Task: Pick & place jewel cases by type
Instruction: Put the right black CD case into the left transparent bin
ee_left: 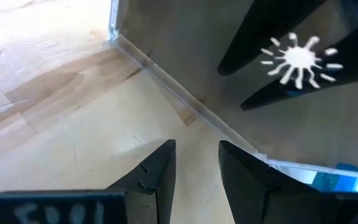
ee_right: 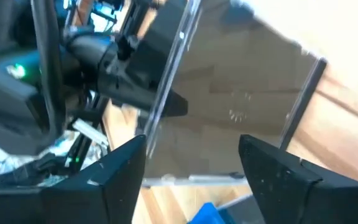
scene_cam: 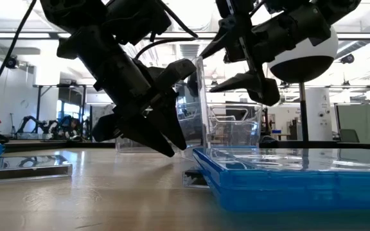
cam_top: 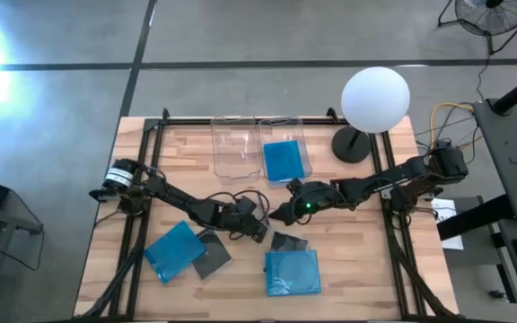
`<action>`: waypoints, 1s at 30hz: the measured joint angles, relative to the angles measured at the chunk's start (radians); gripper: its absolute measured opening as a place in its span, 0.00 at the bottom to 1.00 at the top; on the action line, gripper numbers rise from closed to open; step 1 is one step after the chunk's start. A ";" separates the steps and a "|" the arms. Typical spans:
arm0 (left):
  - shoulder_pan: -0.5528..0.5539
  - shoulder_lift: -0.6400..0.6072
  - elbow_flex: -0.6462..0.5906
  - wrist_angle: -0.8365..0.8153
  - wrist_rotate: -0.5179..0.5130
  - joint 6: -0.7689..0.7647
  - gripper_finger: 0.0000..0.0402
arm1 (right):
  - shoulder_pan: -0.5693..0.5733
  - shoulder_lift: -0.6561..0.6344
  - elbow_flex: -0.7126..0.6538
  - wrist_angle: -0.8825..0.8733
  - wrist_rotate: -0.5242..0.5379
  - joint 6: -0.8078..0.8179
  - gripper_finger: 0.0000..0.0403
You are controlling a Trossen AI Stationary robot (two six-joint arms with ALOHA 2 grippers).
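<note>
- While both arms reach in over the middle of the wooden table (cam_top: 348, 269), the right gripper (cam_top: 287, 212) hangs above the boards with its fingers (ee_right: 114, 171) spread wide and nothing between them.
- The left gripper (cam_top: 257, 228) sits low, just left of it, jaws parted narrowly and empty, tips near the edge of a dark jewel case (cam_top: 287, 241).
- That dark case touches the far edge of a blue jewel case (cam_top: 293, 272) at the near centre.
- Near left, another blue case (cam_top: 172, 250) lies with a grey case (cam_top: 212, 255) beside it.
- Two clear bins (cam_top: 237, 146) stand at the far centre; the right bin holds a blue case (cam_top: 284, 161).
- A white globe lamp (cam_top: 375, 99) stands far right.
</note>
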 joint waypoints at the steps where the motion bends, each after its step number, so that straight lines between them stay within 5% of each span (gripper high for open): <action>1: 0.003 0.000 0.000 0.005 0.000 0.002 0.26 | 0.001 0.000 -0.001 -0.001 -0.003 -0.001 0.65; 10: 0.026 0.000 0.001 0.021 0.006 0.020 0.26 | 0.002 -0.001 -0.001 -0.009 -0.011 0.000 0.78; 30: 0.058 0.026 -0.001 0.095 0.001 0.060 0.26 | -0.011 -0.022 -0.001 -0.066 -0.058 0.047 0.77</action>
